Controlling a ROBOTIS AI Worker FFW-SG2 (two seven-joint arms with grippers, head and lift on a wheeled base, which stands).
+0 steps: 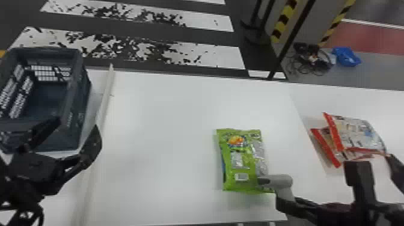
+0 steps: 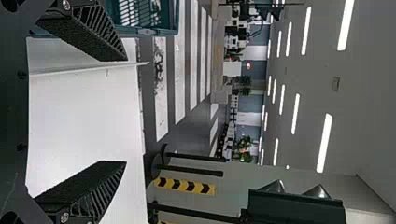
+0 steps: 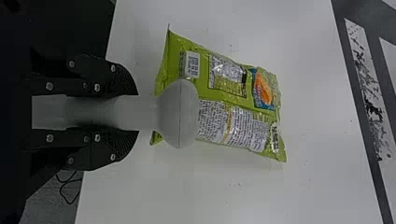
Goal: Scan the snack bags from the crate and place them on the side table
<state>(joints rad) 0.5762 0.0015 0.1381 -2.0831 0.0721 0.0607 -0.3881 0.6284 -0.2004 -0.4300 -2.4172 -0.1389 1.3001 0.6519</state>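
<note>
Scanner sits clamped in the right hand, its head over the near right corner of the green bag lying on the desk. Right of that bag, two red-edged bags overlap; well left of it, the left hand, fingers apart, is near the crate.

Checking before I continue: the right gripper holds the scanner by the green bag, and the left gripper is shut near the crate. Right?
No, the left gripper is open, its fingers spread wide in the left wrist view. It is near the crate, and the right gripper holds the scanner by the green bag.
</note>
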